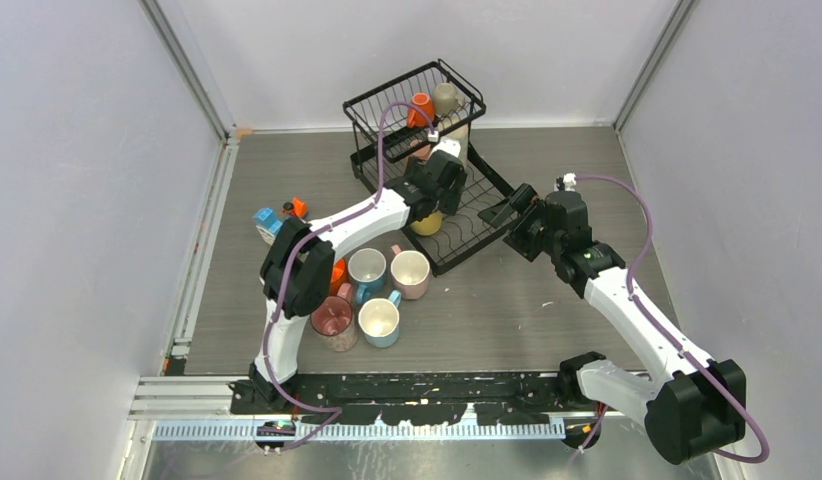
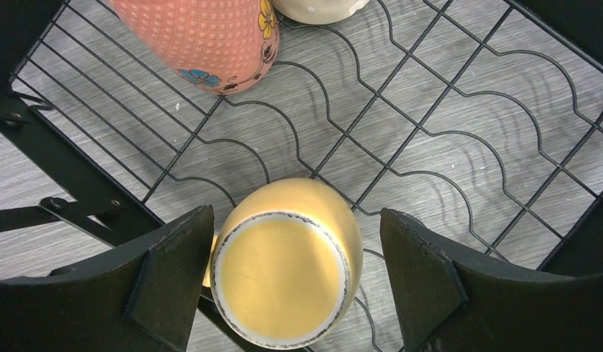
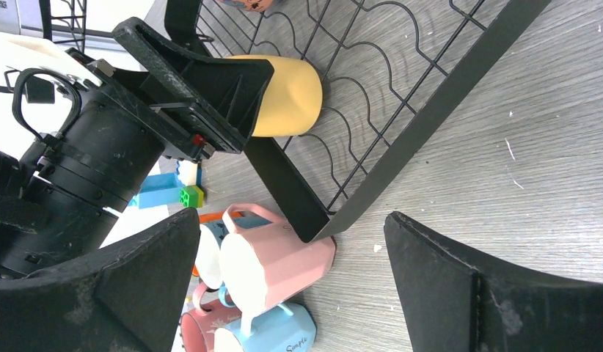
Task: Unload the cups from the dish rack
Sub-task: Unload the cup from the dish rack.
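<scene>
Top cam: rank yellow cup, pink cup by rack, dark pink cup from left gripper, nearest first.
1. yellow cup, in the dish rack, under the left gripper.
2. pink cup, on the table beside the rack.
3. dark pink cup, farther toward the table's near edge.

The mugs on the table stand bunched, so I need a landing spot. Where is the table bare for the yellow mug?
Bare tabletop lies between the mug cluster and the right arm, on the near side of the dish rack. A second patch lies left of the rack, behind the small blocks. It is crowded beside the left arm, where the cluster stands.
</scene>
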Robot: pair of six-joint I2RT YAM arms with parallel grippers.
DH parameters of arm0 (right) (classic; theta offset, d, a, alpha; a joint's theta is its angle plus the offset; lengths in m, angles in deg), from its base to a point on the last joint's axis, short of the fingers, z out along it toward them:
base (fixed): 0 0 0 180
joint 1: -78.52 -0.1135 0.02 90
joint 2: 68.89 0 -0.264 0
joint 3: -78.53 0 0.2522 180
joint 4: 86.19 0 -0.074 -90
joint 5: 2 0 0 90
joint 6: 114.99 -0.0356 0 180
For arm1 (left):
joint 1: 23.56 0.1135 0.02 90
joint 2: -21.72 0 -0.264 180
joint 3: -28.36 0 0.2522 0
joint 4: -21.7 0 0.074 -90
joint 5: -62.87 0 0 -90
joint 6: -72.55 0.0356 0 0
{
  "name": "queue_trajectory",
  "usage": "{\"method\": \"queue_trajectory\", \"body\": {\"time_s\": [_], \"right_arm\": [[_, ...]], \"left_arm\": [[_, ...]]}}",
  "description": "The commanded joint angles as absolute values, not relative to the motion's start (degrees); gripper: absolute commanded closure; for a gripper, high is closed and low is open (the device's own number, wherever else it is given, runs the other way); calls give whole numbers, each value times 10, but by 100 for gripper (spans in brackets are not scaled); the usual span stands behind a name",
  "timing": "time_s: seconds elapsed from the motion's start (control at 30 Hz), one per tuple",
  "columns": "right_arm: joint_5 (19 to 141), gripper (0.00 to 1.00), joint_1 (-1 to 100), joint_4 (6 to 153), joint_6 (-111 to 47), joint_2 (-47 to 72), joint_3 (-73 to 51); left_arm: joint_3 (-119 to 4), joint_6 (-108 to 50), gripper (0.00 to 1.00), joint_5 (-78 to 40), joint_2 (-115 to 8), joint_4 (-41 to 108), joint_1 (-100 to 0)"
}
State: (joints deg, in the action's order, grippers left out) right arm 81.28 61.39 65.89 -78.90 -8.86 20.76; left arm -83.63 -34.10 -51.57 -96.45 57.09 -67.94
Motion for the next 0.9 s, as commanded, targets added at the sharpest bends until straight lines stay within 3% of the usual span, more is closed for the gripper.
{"method": "queue_trajectory", "body": {"time_s": [0.0, 0.43, 0.87], "right_arm": [[817, 0, 617, 680, -789, -98, 208], [816, 0, 616, 680, -790, -104, 213], [815, 0, 617, 680, -792, -104, 214]], "left_arm": [[-831, -378, 16, -486, -935, 591, -684], [-825, -411, 16, -485, -925, 611, -698], [-820, -327, 15, -493, -925, 627, -698]]}}
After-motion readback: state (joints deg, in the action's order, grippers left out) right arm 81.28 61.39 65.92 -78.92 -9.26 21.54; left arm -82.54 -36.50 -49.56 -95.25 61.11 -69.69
